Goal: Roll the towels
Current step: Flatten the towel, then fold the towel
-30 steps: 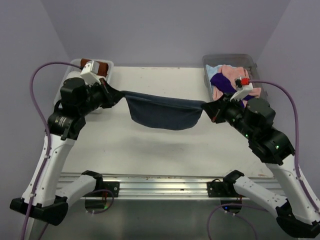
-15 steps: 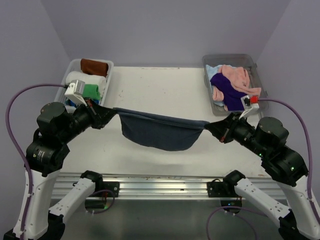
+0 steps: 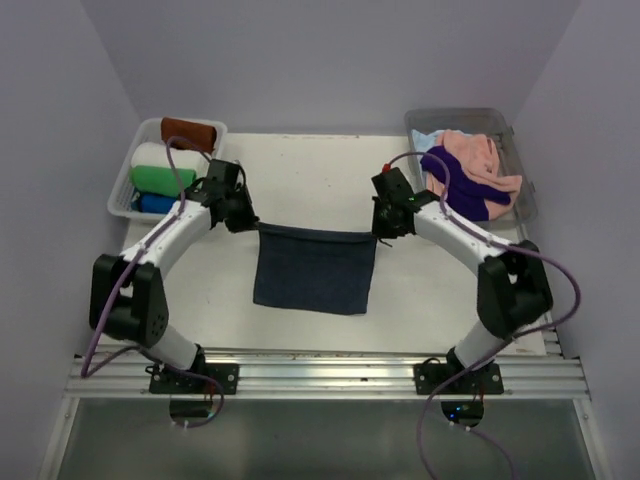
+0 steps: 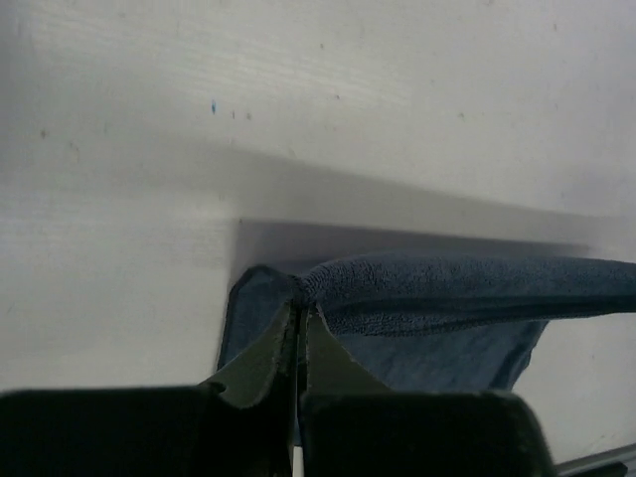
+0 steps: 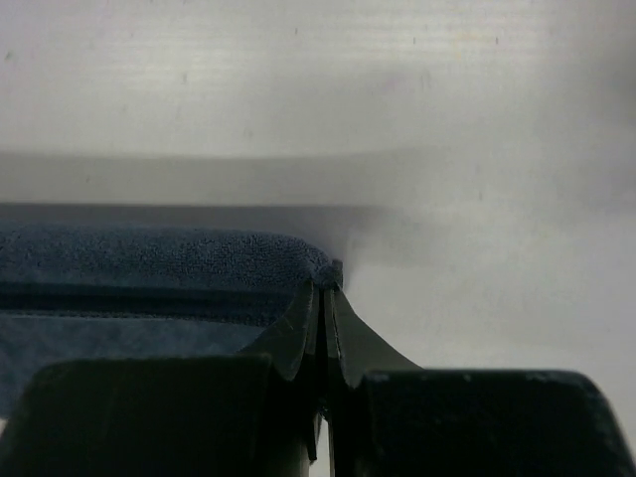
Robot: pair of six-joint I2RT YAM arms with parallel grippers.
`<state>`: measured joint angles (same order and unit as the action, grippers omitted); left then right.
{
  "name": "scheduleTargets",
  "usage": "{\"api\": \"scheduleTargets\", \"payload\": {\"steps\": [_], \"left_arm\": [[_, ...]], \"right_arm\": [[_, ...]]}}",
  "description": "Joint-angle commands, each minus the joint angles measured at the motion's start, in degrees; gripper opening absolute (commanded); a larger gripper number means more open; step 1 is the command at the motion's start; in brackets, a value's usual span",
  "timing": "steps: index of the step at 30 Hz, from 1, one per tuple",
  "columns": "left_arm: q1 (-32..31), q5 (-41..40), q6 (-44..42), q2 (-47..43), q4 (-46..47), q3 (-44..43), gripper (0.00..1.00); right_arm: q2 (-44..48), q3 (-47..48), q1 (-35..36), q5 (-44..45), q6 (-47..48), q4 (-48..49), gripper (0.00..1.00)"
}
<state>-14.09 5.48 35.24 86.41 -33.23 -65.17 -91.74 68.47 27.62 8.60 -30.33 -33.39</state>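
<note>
Since the earlier frames both arms have swung forward and down. The dark grey-blue terry towel (image 3: 315,268), which sagged in the air between them, now hangs from its raised far edge near the middle of the white tabletop (image 3: 300,170). The left tool (image 3: 247,222) is pressed together on the towel's far-left corner and the right tool (image 3: 381,230) pinches the far-right corner, with the far hem stretched straight between them. The white slatted basket (image 3: 120,190) at the far left holds rolled towels: a rust-brown roll (image 3: 188,133), a white roll (image 3: 158,155), a green roll (image 3: 152,177) and a blue roll (image 3: 155,203). The clear plastic bin (image 3: 455,114) at the far right holds a loose pink towel (image 3: 470,152) and a purple towel (image 3: 455,185).
</note>
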Motion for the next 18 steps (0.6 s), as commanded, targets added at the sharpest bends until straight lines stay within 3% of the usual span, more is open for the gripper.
{"api": "scheduleTargets", "payload": {"steps": [1, 4, 9, 14, 18], "left_arm": [[2.13, -1.61, -4.04, 10.39, 6.08, -10.38, 0.0], [3.1, -1.43, -4.83, 16.22, 4.85, -14.97, 0.0], [3.98, 1.46, -4.83, 15.11, 4.84, -13.68, 0.0], [3.98, 3.48, -6.5, 8.43, 2.83, -5.86, 0.0], [3.98, 6.73, -5.98, 2.37, 3.52, 2.48, 0.0]], "right_arm": [[-8.68, 9.21, -2.21, 2.83, 2.9, 7.11, 0.0], [-15.12, 16.59, -3.09, 1.25, 2.99, 6.84, 0.0], [-14.7, 16.27, -3.53, -1.12, 2.29, 7.37, 0.0], [-6.28, 4.85, -2.4, -7.18, -3.06, 9.38, 0.0], [0.33, -3.32, 2.78, -4.48, -4.47, 10.01, 0.0]]}}
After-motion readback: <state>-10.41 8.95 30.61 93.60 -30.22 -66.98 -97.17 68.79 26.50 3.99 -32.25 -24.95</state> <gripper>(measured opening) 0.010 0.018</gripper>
